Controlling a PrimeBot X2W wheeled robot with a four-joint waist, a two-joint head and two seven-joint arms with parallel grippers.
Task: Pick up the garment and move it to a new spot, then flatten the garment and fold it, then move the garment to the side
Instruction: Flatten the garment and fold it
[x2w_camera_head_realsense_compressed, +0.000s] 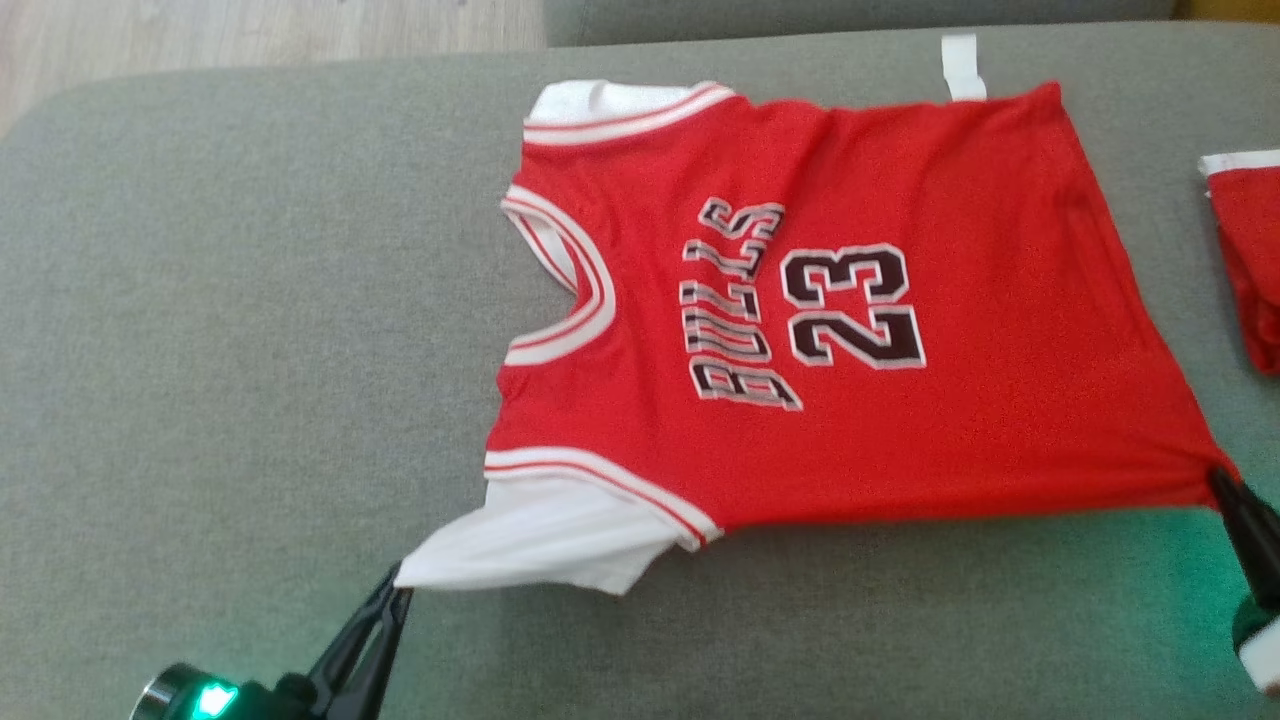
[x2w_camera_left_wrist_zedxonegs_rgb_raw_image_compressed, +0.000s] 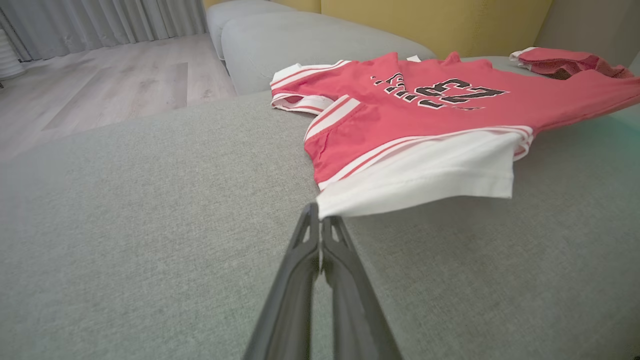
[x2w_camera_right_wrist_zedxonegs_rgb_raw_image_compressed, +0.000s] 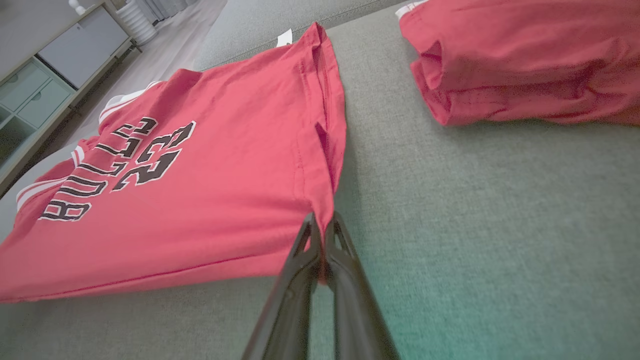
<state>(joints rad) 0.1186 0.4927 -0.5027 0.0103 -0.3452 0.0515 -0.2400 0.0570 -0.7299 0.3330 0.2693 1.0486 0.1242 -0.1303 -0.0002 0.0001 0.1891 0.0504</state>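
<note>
Red garment (x2w_camera_head_realsense_compressed: 1000, 310), a jersey with white sleeves, lies spread face up on the grey couch cushion (x2w_camera_head_realsense_compressed: 250, 350). In the head view its long axis runs left to right: neckline (x2w_camera_head_realsense_compressed: 570, 290) toward the robot's left, hem (x2w_camera_head_realsense_compressed: 1130, 260) toward its right. The far side rests flat; the near edge is lifted slightly off the cushion and pulled taut. Print reads "BULLS" (x2w_camera_head_realsense_compressed: 735, 305) over "23" (x2w_camera_head_realsense_compressed: 855, 305), black letters edged white, tops toward the neckline, so the word runs from near to far. A small white tag (x2w_camera_head_realsense_compressed: 962, 68) sticks out past the far edge; any writing on it is too small to read. Left gripper (x2w_camera_head_realsense_compressed: 400, 595): jaws pressed together on the corner of the near white sleeve (x2w_camera_head_realsense_compressed: 540, 545), also seen in its wrist view (x2w_camera_left_wrist_zedxonegs_rgb_raw_image_compressed: 320, 220). Right gripper (x2w_camera_head_realsense_compressed: 1218, 480): jaws closed tight on the near hem corner, red cloth pinched between them (x2w_camera_right_wrist_zedxonegs_rgb_raw_image_compressed: 322, 225). A second red garment (x2w_camera_head_realsense_compressed: 1250, 260), folded, sits apart beyond the hem, at the robot's right. Pale wood floor (x2w_camera_head_realsense_compressed: 200, 40) beyond the cushion.
</note>
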